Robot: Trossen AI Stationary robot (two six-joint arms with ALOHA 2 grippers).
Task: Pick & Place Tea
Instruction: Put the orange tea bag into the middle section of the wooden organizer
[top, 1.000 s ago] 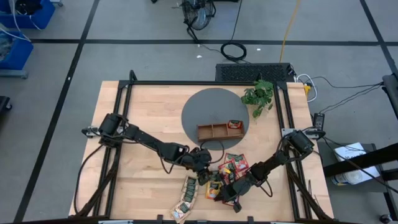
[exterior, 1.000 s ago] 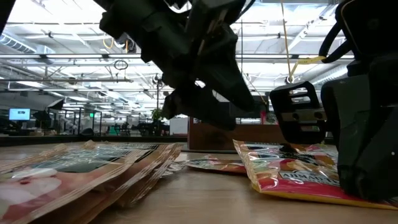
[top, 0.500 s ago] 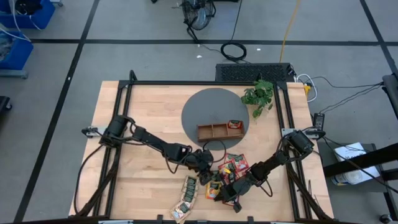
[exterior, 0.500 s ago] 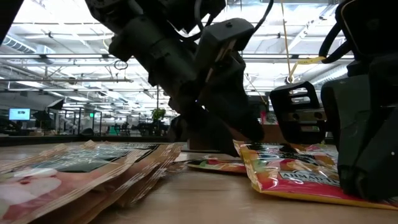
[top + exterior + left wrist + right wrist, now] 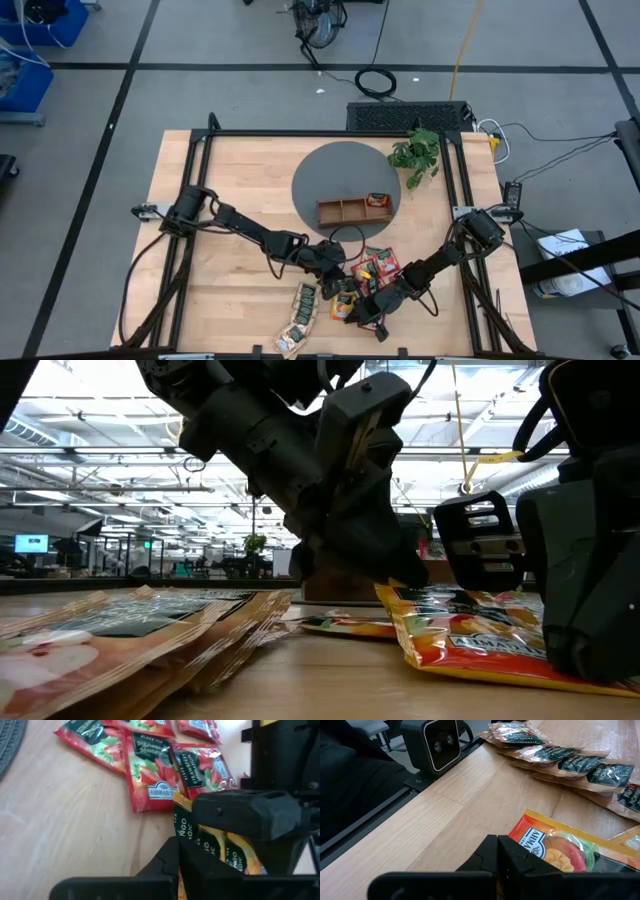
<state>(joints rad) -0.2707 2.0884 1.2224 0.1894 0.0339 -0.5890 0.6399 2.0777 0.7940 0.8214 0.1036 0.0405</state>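
At the table's near edge, both grippers sit low among the scattered tea, close to one another.

Left gripper (image 5: 338, 281): down on the pile, fingers drawn together; the left wrist view shows an orange-yellow packet (image 5: 220, 851) lying right at its closed tips, apparently pinched by its edge, though the contact itself is hidden behind the fingers.

Right gripper (image 5: 368, 308): closed narrow, resting low just beside the left one, with another orange packet (image 5: 560, 847) lying directly ahead of its tips; whether it presses on that packet I cannot tell.

Tea, near the left gripper: red packets (image 5: 152, 780) lie flat just beyond its tips, fanned and overlapping; beige-green packets (image 5: 298, 318) are stacked off to its side, toward the table edge.

Long axis: the orange-yellow packet runs roughly along the line of the left fingers, so the grip sits on a short end.

Tray (image 5: 355, 211): well apart from the left gripper, on the grey round mat (image 5: 320, 175) farther in on the table; one red packet (image 5: 377, 200) already lies in its end compartment nearest the plant (image 5: 415, 152).

Nearer arm: both are close to the pile; the left looks the one at work.

Coming move, as a judgement: lift straight up, then carry away from the pile toward the tray.

Risk: a thin edge grip could slip, or a neighbouring packet could drag along.
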